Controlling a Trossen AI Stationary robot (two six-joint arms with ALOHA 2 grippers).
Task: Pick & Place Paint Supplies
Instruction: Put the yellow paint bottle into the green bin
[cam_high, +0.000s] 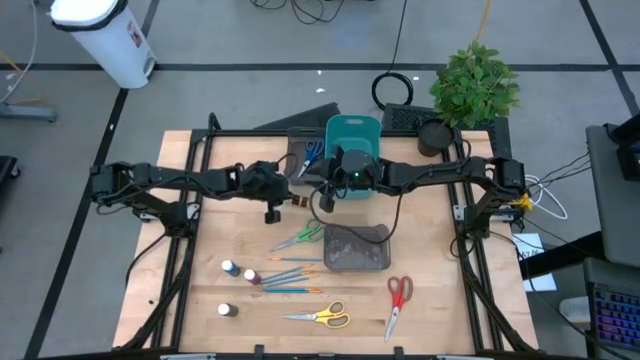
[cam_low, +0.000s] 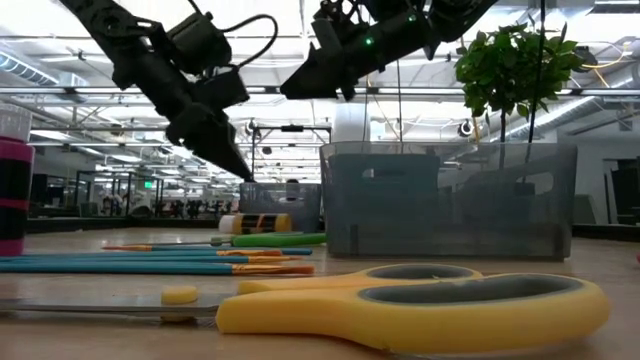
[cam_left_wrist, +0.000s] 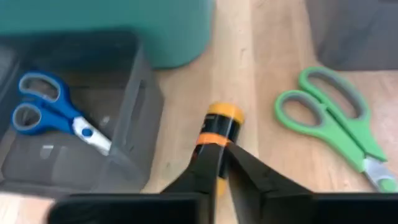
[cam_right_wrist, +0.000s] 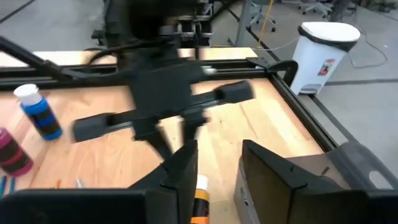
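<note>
A white-capped orange paint bottle lies on its side on the wood. My left gripper hangs just above it, shut and not touching. My right gripper is open, raised higher beside the left one, and holds nothing. Blue scissors lie flat in the far dark grey tray. Green scissors, several brushes, three more bottles, yellow scissors and red scissors lie on the table.
The teal bin stands at the far side, next to the tray with the blue scissors. A second dark grey tray sits mid-table. A potted plant is at the far right corner. Black frame rails run along both sides.
</note>
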